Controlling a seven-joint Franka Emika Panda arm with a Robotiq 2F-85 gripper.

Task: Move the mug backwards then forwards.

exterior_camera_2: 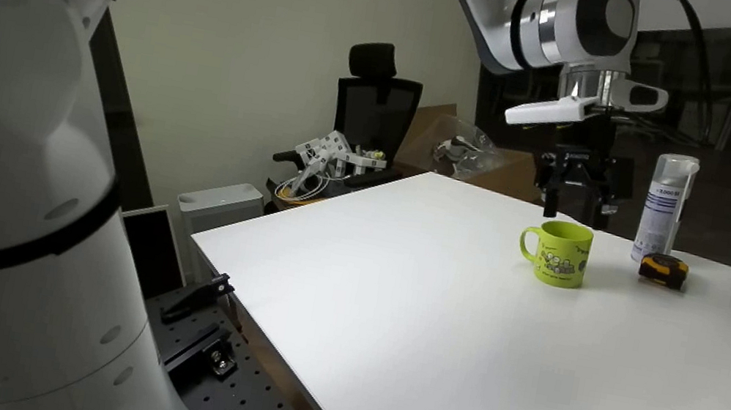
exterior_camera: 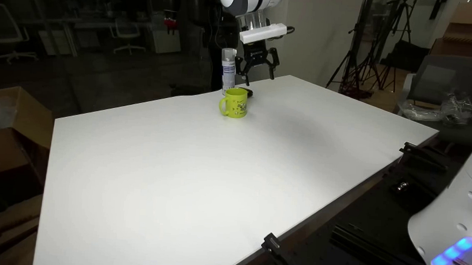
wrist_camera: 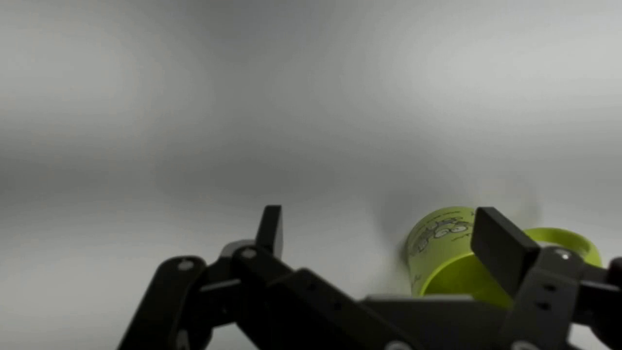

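White table [exterior_camera_2: 392, 313] carries the mug [exterior_camera_2: 561, 260], upright toward the far edge, left of the can [exterior_camera_2: 662, 210] and tape measure [exterior_camera_2: 664, 270] in an exterior view; the gripper [exterior_camera: 259, 81] hangs above the table, spread wide, holding nothing.

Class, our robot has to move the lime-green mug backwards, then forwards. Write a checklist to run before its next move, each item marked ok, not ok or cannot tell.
1. The mug stands upright on the table: ok.
2. The claw is open, gripping nothing: ok.
3. The mug is centred between the fingers: not ok; in the wrist view it lies towards one of them, partly hidden.
4. The mug is apart from the tape measure and spray can: ok; an exterior view shows gaps.
5. The mug is empty: cannot tell; part of its inside is hidden.
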